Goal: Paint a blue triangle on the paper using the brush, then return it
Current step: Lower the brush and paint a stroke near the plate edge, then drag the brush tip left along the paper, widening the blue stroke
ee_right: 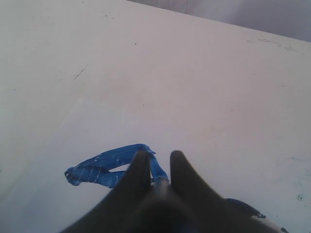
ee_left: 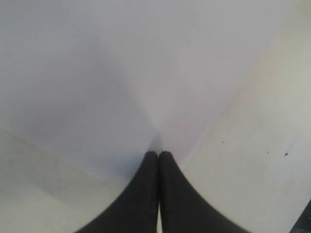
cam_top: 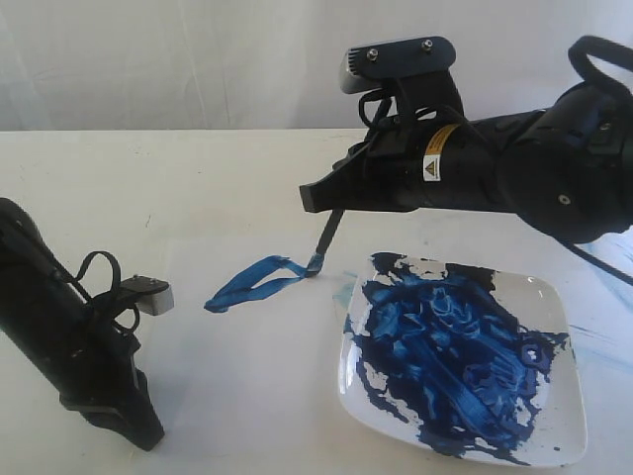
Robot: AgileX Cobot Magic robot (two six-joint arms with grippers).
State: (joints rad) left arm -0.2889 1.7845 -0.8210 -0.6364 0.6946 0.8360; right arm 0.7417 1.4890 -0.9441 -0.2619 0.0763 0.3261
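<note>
Grips the thin black-handled paintbrush (cam_top: 328,233) in the narrowed right tool (cam_top: 316,201), bristles touching the 3 o'clock corner of the elongated dark-blue triangle (cam_top: 247,285), blue-smeared square white plate (cam_top: 554,297) near at 4 o'clock.

1. The right arm (cam_top: 514,163) has a matte black shell with rounded joint housings. One round joint cap (cam_top: 564,198) carries a small central fastener.
2. A grey-blue camera housing (cam_top: 396,61) with rounded corners is mounted on the right wrist. Two screws (cam_top: 373,54) show on its top face.
3. A yellow strip (cam_top: 442,139) and a white label (cam_top: 432,168) bearing a black warning triangle mark the right wrist.
4. A black cable (cam_top: 598,43) loops above the right arm.
5. The left arm (cam_top: 69,346) is black, with a black cable loop (cam_top: 97,257) and a small grey camera block (cam_top: 153,295).
6. The left gripper (ee_left: 158,154) and the right gripper (ee_right: 159,156) have black tapered fingers with rounded tips.
</note>
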